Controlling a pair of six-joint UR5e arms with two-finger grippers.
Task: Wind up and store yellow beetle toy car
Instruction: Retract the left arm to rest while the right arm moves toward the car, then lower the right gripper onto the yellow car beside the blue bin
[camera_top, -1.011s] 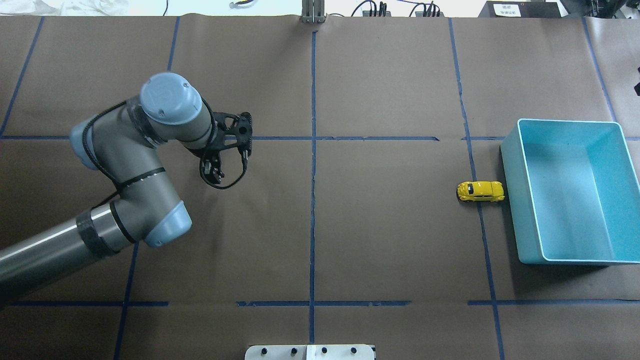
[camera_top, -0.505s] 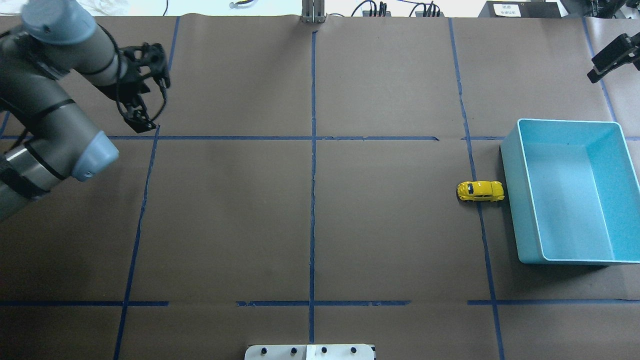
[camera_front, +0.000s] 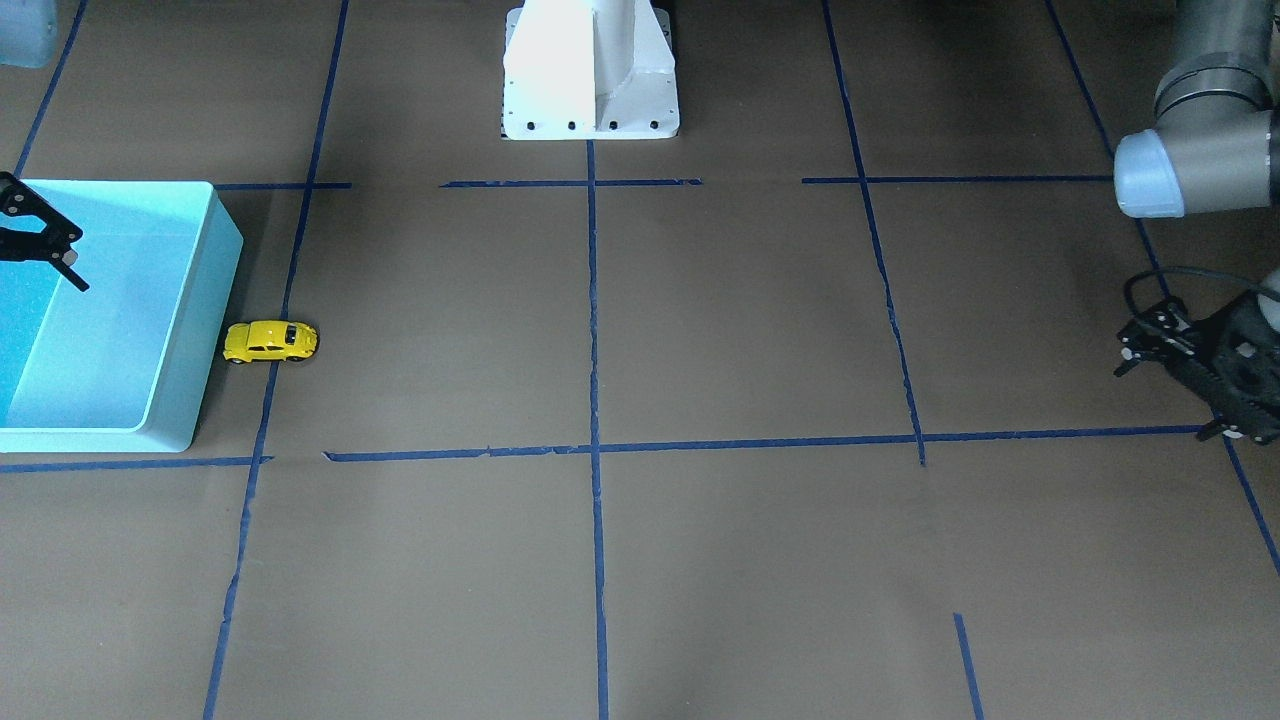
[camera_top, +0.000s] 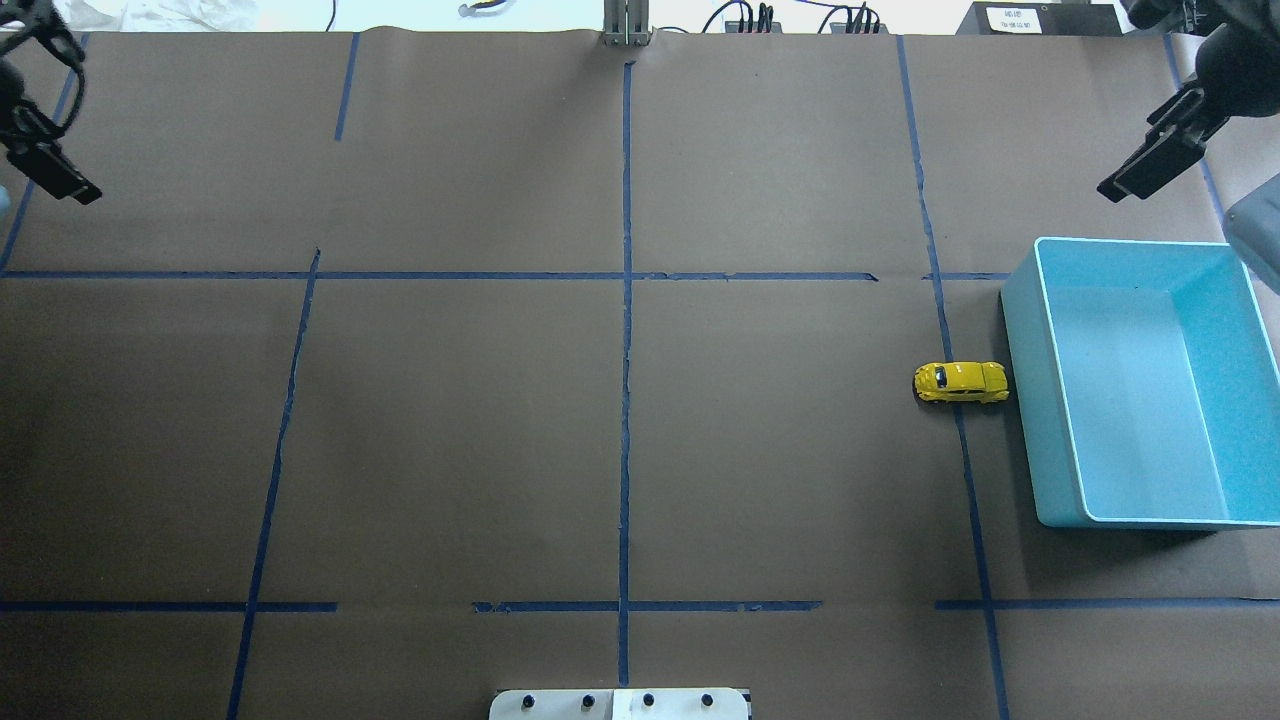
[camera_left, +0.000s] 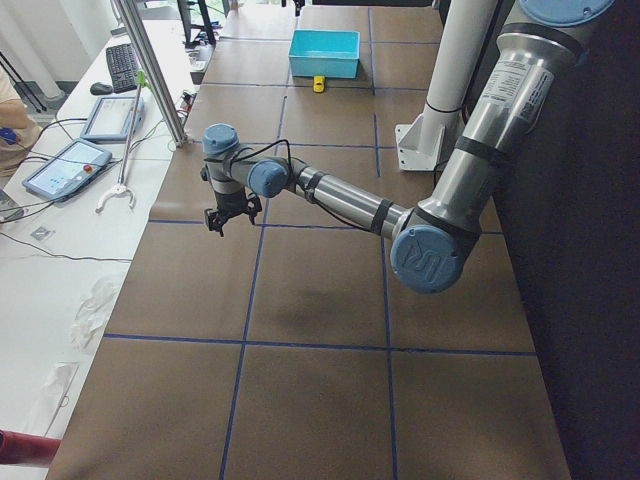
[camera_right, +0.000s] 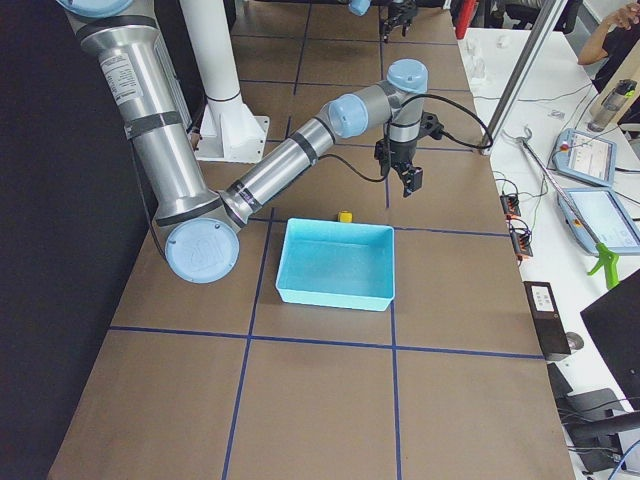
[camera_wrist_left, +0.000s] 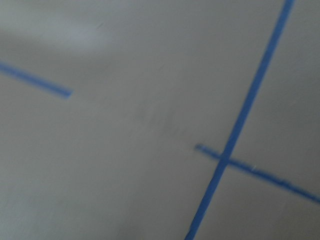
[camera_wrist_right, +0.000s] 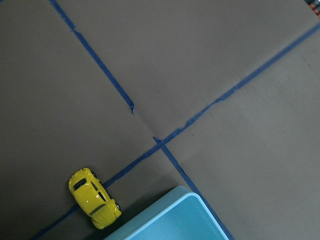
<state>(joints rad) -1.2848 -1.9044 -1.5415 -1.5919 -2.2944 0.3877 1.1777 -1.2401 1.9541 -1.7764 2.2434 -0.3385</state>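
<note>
Left claw, far from the smooth rigid turquoise plastic bin: fingers wide open. Small glossy rounded yellow beetle toy car stands on brown-paper bench, just beside the bin's outer wall. Right claw hovers past the bin's far corner; fingers wide open. Judged: approach stage; next, descend and straddle the car.
</note>
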